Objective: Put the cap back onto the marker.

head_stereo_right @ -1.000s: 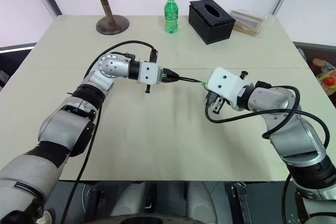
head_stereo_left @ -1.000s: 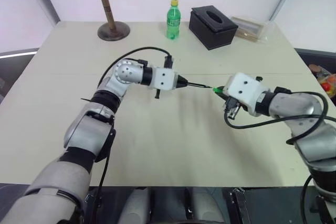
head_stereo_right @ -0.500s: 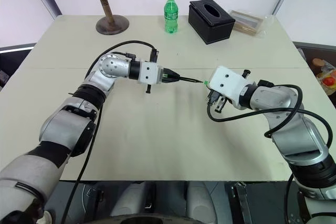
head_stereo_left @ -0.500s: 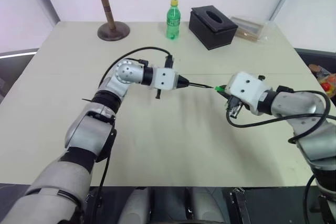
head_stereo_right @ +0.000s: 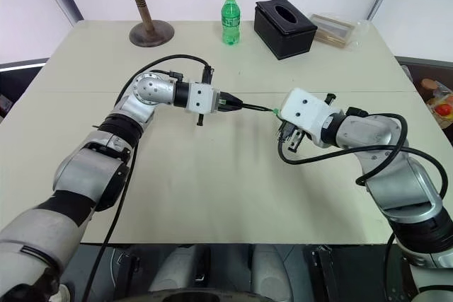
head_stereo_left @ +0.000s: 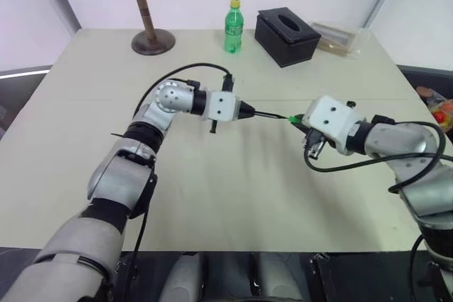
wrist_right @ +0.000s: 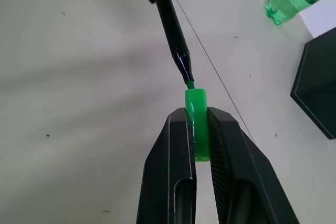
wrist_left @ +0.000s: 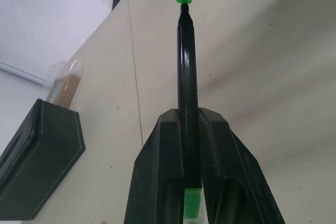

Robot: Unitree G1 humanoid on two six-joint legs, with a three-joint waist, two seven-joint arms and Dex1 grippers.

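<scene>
A pale desk (head_stereo_left: 233, 196) under white walls, its middle bare. The marker (wrist_left: 187, 66) is clamped in the left hand (head_stereo_left: 245, 110), tip rightward; the cap (wrist_right: 197, 121) is pinched in the right hand (head_stereo_left: 301, 122), mouth facing it for coaxial mating. The tip appears just at the mouth. Open room lies below; bottle (head_stereo_left: 233, 26) and black box (head_stereo_left: 287, 35) stand far off.

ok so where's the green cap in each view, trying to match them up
Left eye view: the cap sits right of centre, at the nose of the right tool.
Right eye view: near centre, at the marker's tip.
Left wrist view: top edge, just past the marker tip.
Right wrist view: centre, clamped between the two black fingers.
Shared landmark: the black box.
</scene>
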